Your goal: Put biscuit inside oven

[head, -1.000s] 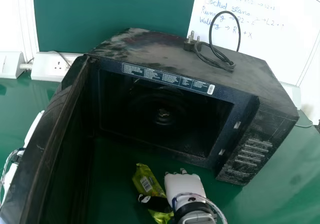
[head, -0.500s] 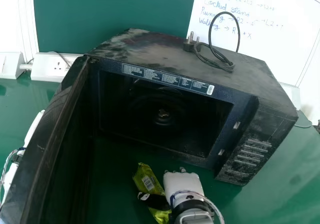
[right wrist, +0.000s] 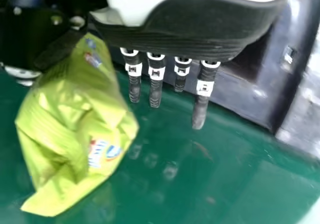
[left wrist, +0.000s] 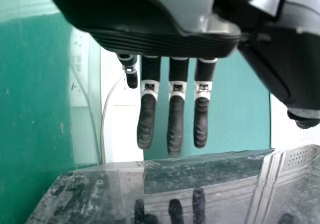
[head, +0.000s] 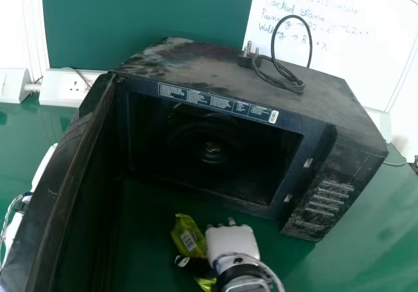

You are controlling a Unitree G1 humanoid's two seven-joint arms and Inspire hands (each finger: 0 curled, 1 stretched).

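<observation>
The black oven (head: 215,148) stands with its door (head: 65,181) swung out on the left. In front of its cavity lies a yellow-green biscuit packet (head: 189,238), and my right hand (head: 233,241) is just right of it, its dark thumb across the packet. In the right wrist view the crumpled packet (right wrist: 75,124) sits between the thumb side and the straight fingers of my right hand (right wrist: 156,78), which are not curled round it. My left hand (head: 44,166) is at the door's outer side. The left wrist view shows my left hand (left wrist: 176,119) with straight fingers above a glossy, reflecting surface (left wrist: 200,194).
A cable with a plug (head: 287,76) rests on the oven's top. White socket boxes (head: 65,91) stand at the back left, and a written whiteboard (head: 346,44) is behind. The green table (head: 366,240) extends right of the oven.
My right hand has shifted a little left, closer over the packet, covering more of its lower part. The packet has barely moved. My left hand looks unchanged.
</observation>
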